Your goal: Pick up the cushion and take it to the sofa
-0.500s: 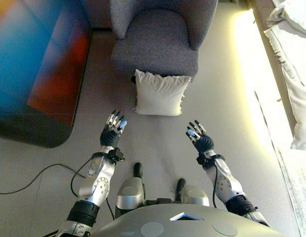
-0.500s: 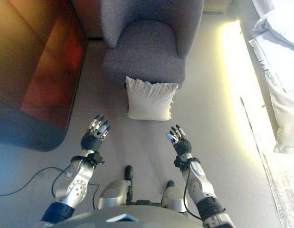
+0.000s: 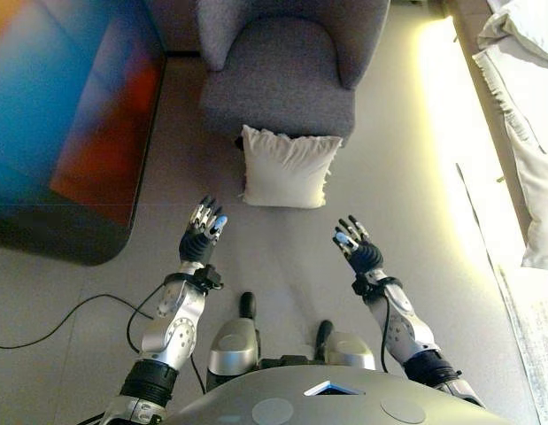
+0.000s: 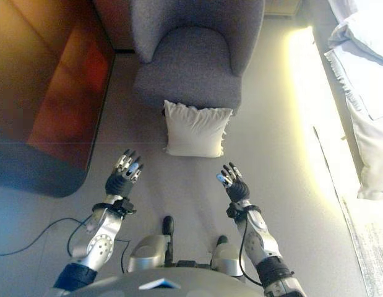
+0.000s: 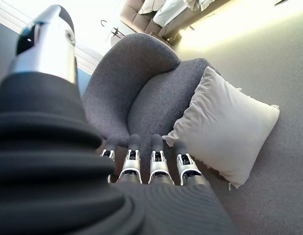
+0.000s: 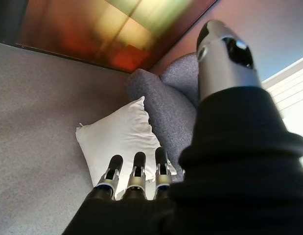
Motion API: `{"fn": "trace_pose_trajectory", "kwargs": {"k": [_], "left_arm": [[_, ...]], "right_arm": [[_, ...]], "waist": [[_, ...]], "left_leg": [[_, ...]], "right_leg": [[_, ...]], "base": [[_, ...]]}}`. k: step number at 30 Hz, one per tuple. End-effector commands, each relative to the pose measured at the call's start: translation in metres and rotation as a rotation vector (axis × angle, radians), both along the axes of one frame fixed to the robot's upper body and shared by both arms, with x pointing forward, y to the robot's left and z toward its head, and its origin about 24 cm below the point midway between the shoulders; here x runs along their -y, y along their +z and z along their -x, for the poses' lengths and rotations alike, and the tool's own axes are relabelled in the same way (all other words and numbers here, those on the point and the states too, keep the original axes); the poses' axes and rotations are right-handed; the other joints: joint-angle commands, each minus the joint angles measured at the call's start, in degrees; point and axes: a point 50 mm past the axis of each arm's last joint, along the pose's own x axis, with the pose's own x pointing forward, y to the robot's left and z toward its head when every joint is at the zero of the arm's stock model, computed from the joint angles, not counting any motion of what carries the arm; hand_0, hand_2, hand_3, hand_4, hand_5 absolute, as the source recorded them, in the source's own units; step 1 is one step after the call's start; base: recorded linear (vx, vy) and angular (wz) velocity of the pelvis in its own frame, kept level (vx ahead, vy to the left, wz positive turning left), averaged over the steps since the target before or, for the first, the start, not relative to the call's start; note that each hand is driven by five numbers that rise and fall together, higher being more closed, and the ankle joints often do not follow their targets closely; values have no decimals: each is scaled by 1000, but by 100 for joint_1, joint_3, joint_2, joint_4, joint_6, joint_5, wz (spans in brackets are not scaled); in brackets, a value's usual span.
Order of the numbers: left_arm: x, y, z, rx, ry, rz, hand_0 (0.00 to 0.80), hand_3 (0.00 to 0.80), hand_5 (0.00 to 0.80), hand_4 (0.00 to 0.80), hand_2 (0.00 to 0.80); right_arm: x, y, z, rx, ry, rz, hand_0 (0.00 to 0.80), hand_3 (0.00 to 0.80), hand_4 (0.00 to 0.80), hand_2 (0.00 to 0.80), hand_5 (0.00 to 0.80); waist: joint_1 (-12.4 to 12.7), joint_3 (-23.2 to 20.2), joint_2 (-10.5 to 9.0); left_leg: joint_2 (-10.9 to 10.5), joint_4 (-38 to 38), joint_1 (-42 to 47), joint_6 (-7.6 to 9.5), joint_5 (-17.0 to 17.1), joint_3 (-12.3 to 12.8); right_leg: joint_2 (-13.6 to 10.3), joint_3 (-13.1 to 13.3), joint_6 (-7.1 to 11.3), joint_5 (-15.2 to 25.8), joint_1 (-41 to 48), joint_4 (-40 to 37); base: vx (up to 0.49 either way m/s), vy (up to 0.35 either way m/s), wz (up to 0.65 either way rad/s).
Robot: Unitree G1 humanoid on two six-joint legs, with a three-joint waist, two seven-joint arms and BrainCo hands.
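A white cushion (image 3: 287, 167) stands on the grey floor, leaning against the front of a grey armchair (image 3: 282, 71). It also shows in the left wrist view (image 5: 227, 129) and the right wrist view (image 6: 119, 142). My left hand (image 3: 201, 237) is open, held above the floor to the near left of the cushion, apart from it. My right hand (image 3: 355, 248) is open, to the near right of the cushion, also apart from it. Both hands are empty, fingers straight, palms facing each other.
A dark cabinet with a glossy top (image 3: 70, 115) runs along the left. White bedding (image 3: 530, 133) lies along the right edge beside a bright strip of floor (image 3: 446, 133). Grey floor (image 3: 282, 248) lies between my hands and the cushion.
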Motion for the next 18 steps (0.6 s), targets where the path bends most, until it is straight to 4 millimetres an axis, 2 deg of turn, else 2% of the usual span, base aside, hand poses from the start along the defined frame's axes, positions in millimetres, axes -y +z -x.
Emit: {"fn": "trace_pose_trajectory", "kwargs": {"k": [1,7,12,15,18], "left_arm": [[3,19,-10,117,-12,-20,0,0,0,0,0],[1,16,-1,106,2,-11,0,0,0,0,0],[-1,16,-2,109,-4,-13,0,0,0,0,0],[-3,19,-5,124,-3,-8,0,0,0,0,0],[-8,21,-4,129,3,-17,0,0,0,0,0]], "right_arm": [[-2,25,-13,136,-1,-18,0,0,0,0,0],[-1,20,-5,112,3,-28,0,0,0,0,0],[-2,20,-6,124,8,-30,0,0,0,0,0],[-5,21,-8,122,14,-21,0,0,0,0,0],[-9,19,-8,120,23,-21,0,0,0,0,0]], "waist": [[-76,-42,38],[-64,-58,-10],[-71,-30,4],[-97,3,12],[-61,26,18]], "left_leg": [[-235,381,78,171,-740,125],[-314,693,50,223,-937,181],[-352,785,-11,305,-1003,238],[-372,922,-57,398,-1101,287],[-367,1215,-218,545,-1237,315]], "right_leg": [[236,142,4,395,-584,22],[152,177,36,411,-507,0],[68,256,105,370,-599,182],[-70,355,183,314,-713,442],[-334,455,244,191,-836,972]], "base": [[48,33,0],[64,41,-2],[27,85,-6],[18,141,-4],[21,127,-7]]}}
